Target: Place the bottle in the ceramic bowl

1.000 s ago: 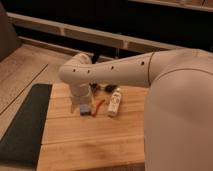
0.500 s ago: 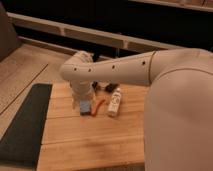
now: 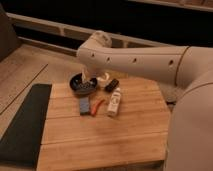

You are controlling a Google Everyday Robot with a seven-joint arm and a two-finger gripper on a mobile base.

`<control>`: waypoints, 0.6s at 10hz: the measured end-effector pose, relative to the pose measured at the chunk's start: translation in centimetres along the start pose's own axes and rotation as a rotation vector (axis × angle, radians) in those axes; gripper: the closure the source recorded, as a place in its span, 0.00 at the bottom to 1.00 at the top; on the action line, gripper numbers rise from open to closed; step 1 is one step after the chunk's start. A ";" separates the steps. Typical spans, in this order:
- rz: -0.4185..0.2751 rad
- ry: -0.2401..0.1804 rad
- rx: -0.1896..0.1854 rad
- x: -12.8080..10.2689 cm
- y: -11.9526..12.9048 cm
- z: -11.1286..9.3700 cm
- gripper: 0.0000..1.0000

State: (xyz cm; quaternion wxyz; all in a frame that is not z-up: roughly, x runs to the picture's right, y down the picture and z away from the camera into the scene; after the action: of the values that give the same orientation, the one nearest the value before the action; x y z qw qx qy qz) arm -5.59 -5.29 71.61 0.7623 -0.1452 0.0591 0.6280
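The white bottle lies on its side on the wooden board, cap end toward the back. The dark glossy ceramic bowl sits at the board's back left, about a hand's width left of the bottle. My arm reaches in from the right, bends and comes down, so my gripper hangs over the bowl's right rim. The gripper is apart from the bottle. I see nothing held in it.
A flat blue block and a thin red-orange stick lie in front of the bowl, left of the bottle. A small white cup and a small dark object sit behind the bottle. A black mat lies left of the board.
My gripper has moved from over the blue block back toward the bowl, uncovering the block and most of the bowl. The bottle has not moved.
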 end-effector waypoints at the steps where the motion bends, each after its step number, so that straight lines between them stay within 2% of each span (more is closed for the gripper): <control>1: -0.004 0.001 -0.002 0.0 0.3 0.0 0.35; 2: -0.003 0.008 0.002 0.2 0.2 0.2 0.35; 3: 0.031 0.028 0.032 0.7 -1.7 0.8 0.35; 4: 0.079 0.047 0.063 1.2 -4.1 1.4 0.35; 5: 0.171 0.059 0.099 1.8 -8.1 2.2 0.35; 6: 0.243 0.051 0.104 1.9 -10.6 2.8 0.35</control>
State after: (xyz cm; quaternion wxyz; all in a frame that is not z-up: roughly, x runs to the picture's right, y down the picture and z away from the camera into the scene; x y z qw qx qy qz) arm 4.83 -4.46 75.29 0.6853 -0.1132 0.1278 0.7079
